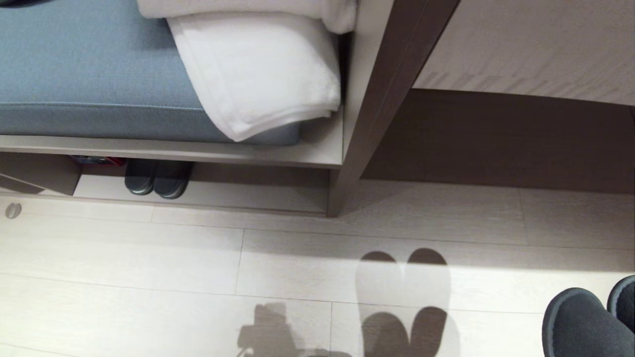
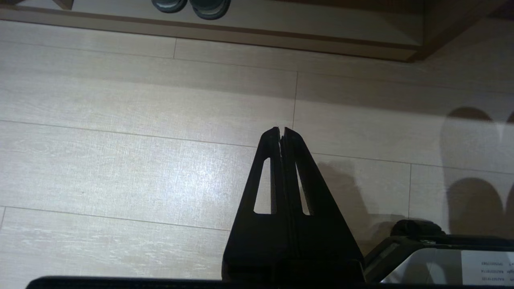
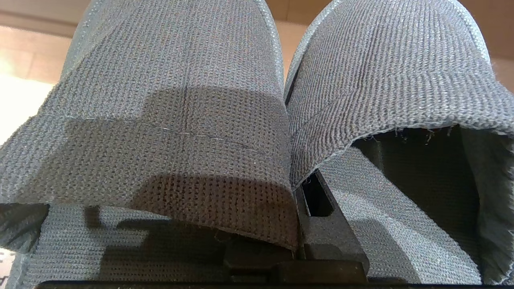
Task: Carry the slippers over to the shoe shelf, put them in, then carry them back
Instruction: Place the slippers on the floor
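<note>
The slippers (image 3: 257, 120) are held side by side in the right gripper (image 3: 299, 208), whose fingers are pinched tight on the inner edges of the two toe bands where they meet; in the head view only their dark rounded toes (image 1: 585, 322) are seen, at the lower right corner, lifted above the pale wooden floor (image 1: 149, 277), on which a shadow of the pair is cast. The left gripper (image 2: 282, 132) is seen with its fingers pressed together and nothing between them, hanging idle over the floor. The shoe shelf (image 1: 238, 196) is found low down at the left of the head view, under a bench with a blue cushion (image 1: 89, 74) and folded white towels (image 1: 258, 69); another dark pair of shoes (image 1: 158, 178) is already parked in its left part, beside an upright divider (image 1: 44, 173), while the stretch to the right of that pair, up to the dark post (image 1: 367, 124), is left free. The carrying step is judged to be in hand, with the slippers not yet at the shelf and well apart from it. For the next move, the slippers would need to be brought leftward and lowered to floor height, toes pointed into the opening, and slid into the free part beside the other pair without striking the shelf's front edge or the post; only then could the grip be released.
</note>
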